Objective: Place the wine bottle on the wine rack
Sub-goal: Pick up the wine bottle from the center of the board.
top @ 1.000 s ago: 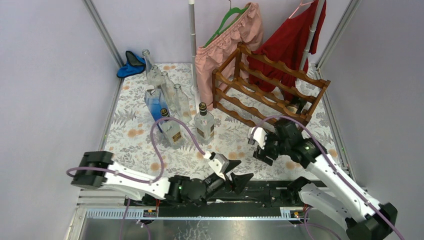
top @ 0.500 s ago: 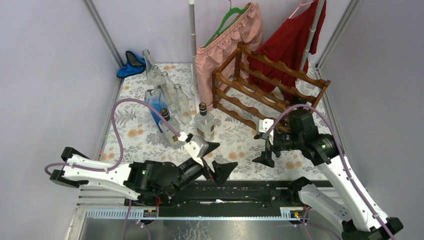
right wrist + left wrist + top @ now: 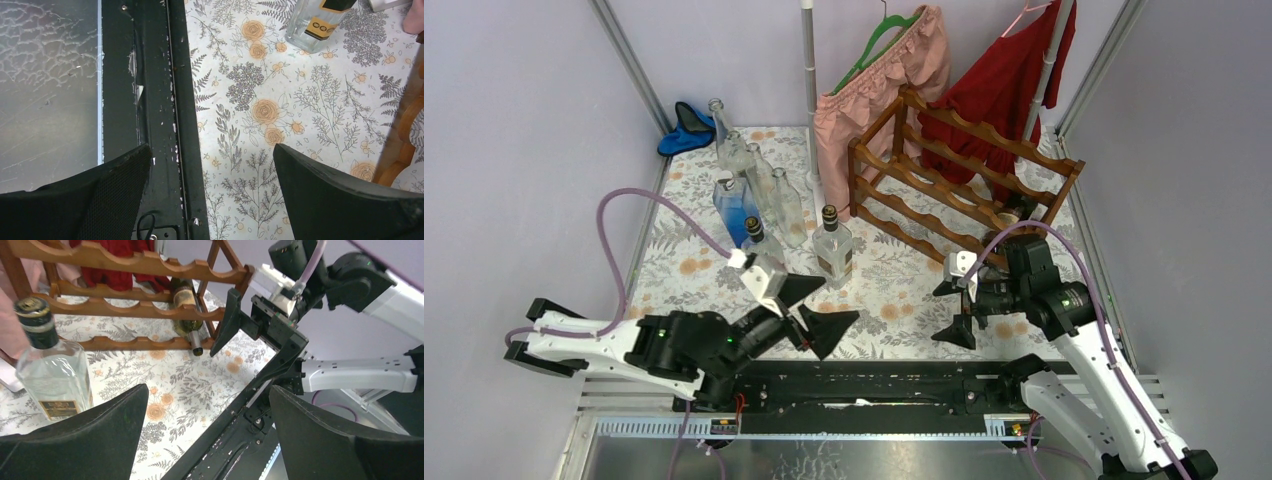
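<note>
While both arms are hovering well above the table, grippers: two, the left gripper (image 3: 829, 303) and the right gripper (image 3: 942, 315), both gaping wide and gripping nothing.
Wine rack (image 3: 964, 170): one, reddish-brown, standing far right on the table (image 3: 904, 290).
Wine bottle (image 3: 187, 310): one, dark glass with a tan label, lying low in the rack's right end.
Standing bottles (image 3: 832, 250): at least six; the clear ones are overlapping, blurring the count.

The left gripper (image 3: 208, 400) has its two fingers wide apart at 6 o'clock. A clear bottle (image 3: 52, 375) stands at 9 o'clock. The wine rack (image 3: 130, 262) is at 11 o'clock, with a wine bottle (image 3: 186, 310) lying in it. The right arm (image 3: 360, 375) is at 3 o'clock.
</note>
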You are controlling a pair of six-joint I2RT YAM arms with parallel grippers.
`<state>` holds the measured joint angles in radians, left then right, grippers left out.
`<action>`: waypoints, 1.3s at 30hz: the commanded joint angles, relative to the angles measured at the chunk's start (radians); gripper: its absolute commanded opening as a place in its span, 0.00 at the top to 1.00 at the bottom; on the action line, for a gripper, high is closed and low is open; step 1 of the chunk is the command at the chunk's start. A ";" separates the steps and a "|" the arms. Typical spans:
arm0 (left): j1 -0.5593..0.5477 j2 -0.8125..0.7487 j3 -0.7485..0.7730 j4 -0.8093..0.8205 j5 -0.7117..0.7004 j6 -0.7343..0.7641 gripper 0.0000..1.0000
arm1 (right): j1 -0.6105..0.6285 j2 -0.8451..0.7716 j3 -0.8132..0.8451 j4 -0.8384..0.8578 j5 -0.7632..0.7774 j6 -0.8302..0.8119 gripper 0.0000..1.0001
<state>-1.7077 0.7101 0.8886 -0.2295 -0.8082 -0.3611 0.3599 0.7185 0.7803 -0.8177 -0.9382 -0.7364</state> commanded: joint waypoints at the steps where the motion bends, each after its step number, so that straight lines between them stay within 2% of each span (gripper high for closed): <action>1: -0.003 -0.062 0.001 0.103 -0.034 0.183 0.03 | -0.025 0.013 0.024 -0.025 -0.081 -0.073 0.00; 5: 0.001 0.025 0.131 0.071 -0.151 0.311 0.02 | -0.060 0.019 0.036 -0.088 -0.127 -0.127 0.00; 8: 0.053 0.178 0.290 -0.052 -0.224 0.341 0.01 | -0.095 0.025 0.037 -0.094 -0.129 -0.132 0.00; 10: 0.179 0.280 0.456 -0.207 -0.144 0.270 0.01 | -0.111 0.035 0.038 -0.098 -0.132 -0.133 0.00; 11: 0.277 0.322 0.501 -0.260 -0.040 0.243 0.01 | -0.118 0.038 0.040 -0.098 -0.134 -0.133 0.00; 13: 0.473 0.374 0.538 -0.288 0.199 0.225 0.02 | -0.131 0.048 0.040 -0.100 -0.134 -0.132 0.00; 14: 0.535 0.390 0.542 -0.281 0.251 0.222 0.02 | -0.134 0.053 0.038 -0.099 -0.132 -0.132 0.00; 18: 0.618 0.401 0.532 -0.225 0.308 0.253 0.01 | -0.136 0.051 0.029 -0.079 -0.117 -0.116 0.00; 23: 0.806 0.472 0.567 -0.348 0.422 0.234 0.01 | -0.136 0.053 0.025 -0.054 -0.103 -0.093 0.00; 28: 0.884 0.530 0.553 -0.424 0.426 0.232 0.01 | -0.136 0.056 0.027 -0.044 -0.092 -0.082 0.00; 33: 0.898 0.587 0.547 -0.417 0.523 0.232 0.01 | -0.136 0.068 0.026 -0.038 -0.082 -0.075 0.00; 39: 0.908 0.661 0.548 -0.410 0.496 0.231 0.02 | -0.135 0.064 0.026 -0.036 -0.079 -0.071 0.00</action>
<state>-0.8169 1.3376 1.4284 -0.6437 -0.3202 -0.1291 0.2283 0.7860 0.7822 -0.8776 -1.0115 -0.8173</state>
